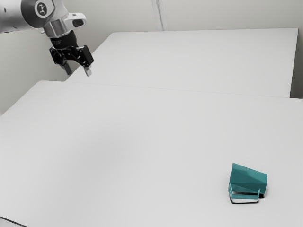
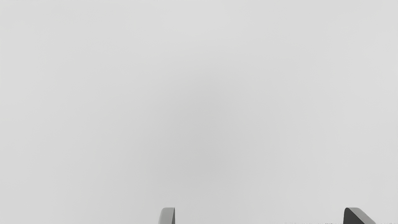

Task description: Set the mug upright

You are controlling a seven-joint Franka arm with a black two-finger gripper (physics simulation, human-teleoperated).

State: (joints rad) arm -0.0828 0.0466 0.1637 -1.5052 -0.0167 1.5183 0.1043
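Behind the teal mug (image 1: 248, 178) you have a pale wall (image 1: 227, 14); beneath it, a white tabletop (image 1: 142, 142). Your black two-finger gripper (image 1: 78, 72) hangs well off it, high toward the exterior view's left, fingers apart and empty. The mug lies tipped, long axis seemingly running left-right there; reach far.

Exterior view slants across the table (image 1: 128, 142) from the side, farther back; wrist view faces down onto it.
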